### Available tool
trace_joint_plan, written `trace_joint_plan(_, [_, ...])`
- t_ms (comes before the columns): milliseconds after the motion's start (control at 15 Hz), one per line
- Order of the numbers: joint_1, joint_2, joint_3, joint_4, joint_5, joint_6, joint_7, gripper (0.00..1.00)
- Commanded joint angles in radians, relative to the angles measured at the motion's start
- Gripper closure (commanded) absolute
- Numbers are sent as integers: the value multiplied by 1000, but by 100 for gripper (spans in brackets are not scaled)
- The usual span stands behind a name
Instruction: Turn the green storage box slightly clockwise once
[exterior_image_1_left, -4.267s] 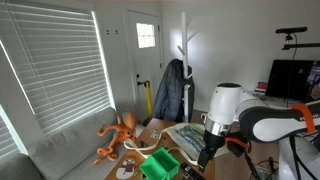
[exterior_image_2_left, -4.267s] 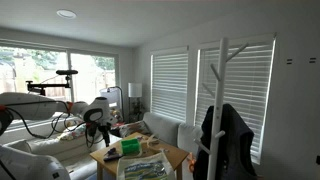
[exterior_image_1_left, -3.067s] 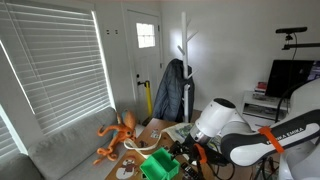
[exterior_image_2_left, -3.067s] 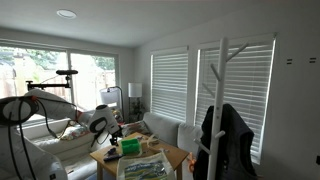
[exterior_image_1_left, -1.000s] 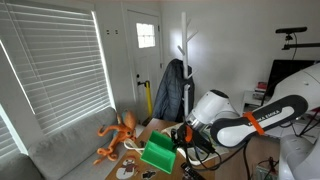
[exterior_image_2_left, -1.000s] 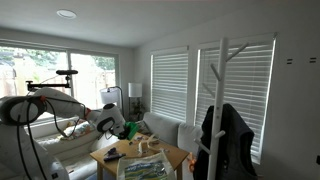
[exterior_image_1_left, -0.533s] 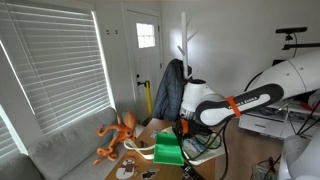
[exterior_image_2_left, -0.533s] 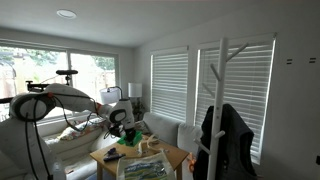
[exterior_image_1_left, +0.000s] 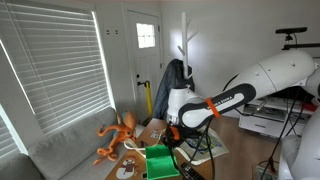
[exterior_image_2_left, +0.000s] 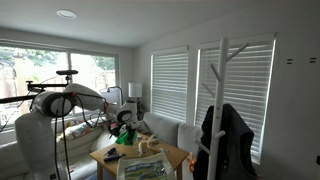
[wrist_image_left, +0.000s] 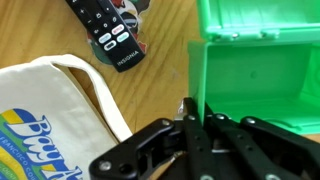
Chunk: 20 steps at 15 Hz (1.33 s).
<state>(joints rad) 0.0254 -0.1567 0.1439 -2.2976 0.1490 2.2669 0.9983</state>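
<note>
Robotiq jaws drawn close, pinching side wall of green storage box (wrist_image_left: 262, 88), remote (wrist_image_left: 108, 30) nearby

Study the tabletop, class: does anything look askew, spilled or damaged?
Nothing looks spilled or damaged. The remote lies diagonally beside the green storage box, and a printed cloth bag is slumped nearby; this is ordinary clutter.
</note>
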Motion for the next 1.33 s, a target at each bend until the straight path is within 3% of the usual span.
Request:
trace_joint_plan(0, [10,3,-11,5,-1,-2,-2,99])
trace_joint_plan(333, [30,71,-7,75,-8,20,-71,99])
trace_joint_plan(800, [43,237,-12,239,-171,22,-55,99])
trace_joint_plan(1267, [103,337,-25,286,-173,44,-30,99])
